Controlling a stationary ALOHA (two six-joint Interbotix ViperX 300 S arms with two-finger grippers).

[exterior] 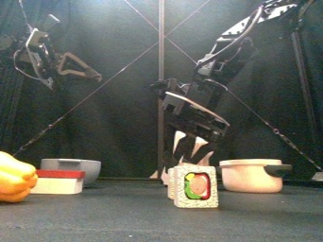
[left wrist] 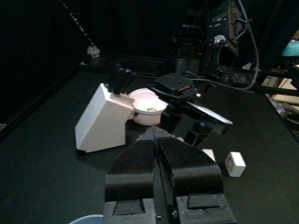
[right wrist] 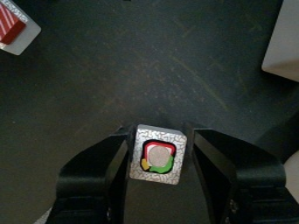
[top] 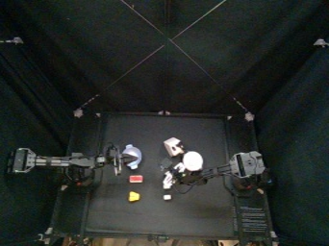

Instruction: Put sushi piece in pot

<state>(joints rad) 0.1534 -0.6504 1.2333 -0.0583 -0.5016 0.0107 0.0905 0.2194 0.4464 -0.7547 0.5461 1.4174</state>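
The sushi piece (exterior: 194, 184) stands on the table near the front edge, its red, green and yellow filling facing forward; from above it is a small white block (top: 167, 195). My right gripper (exterior: 190, 151) hangs just above and behind it, open. In the right wrist view the sushi piece (right wrist: 156, 156) lies between the two jaws with a narrow gap on each side. The white pot (exterior: 252, 175) sits to the right, also seen from overhead (top: 193, 160) and in the left wrist view (left wrist: 146, 103). My left gripper (left wrist: 158, 171) is raised at the left, shut and empty.
A grey bowl (exterior: 70, 167), a red-and-white piece (exterior: 60, 181) and a yellow pepper (exterior: 13, 178) lie at the front left. A white box (top: 172, 146) stands to the left of the pot and further back. Black curtains close in the table.
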